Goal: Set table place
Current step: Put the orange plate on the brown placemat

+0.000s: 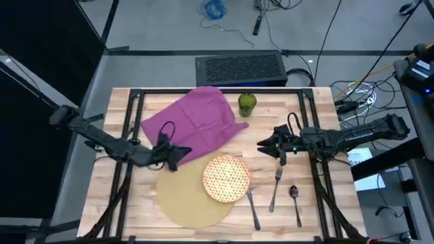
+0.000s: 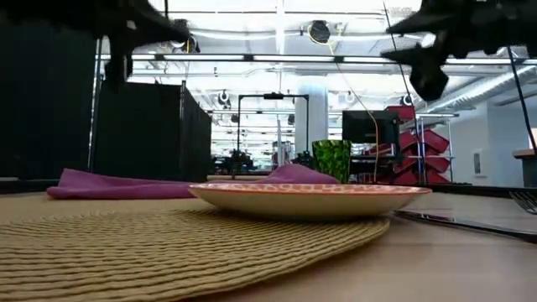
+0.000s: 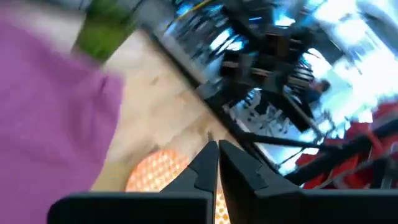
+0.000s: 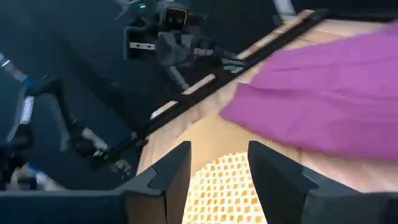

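Note:
The place, a large round tan mat (image 1: 180, 196), lies on the table (image 1: 285, 108) near its front edge. A red-and-cream plate (image 1: 226, 178) rests flat on the mat's right part. My left gripper (image 1: 186, 153) hangs shut in the air over the mat's far edge, beside a purple cloth (image 1: 196, 118); its fingertips meet in the left wrist view (image 3: 217, 149). My right gripper (image 1: 260, 143) hovers open right of the plate, nothing between its fingers (image 4: 219, 155). In the low view both grippers (image 2: 113, 63) (image 2: 428, 80) are well above the tabletop.
The purple cloth lies spread over the far left of the table, and a green cup (image 1: 247, 103) stands beside it. A knife (image 1: 252, 207), a fork (image 1: 275, 186) and a spoon (image 1: 296, 202) lie right of the plate. Black frame bars cross the table.

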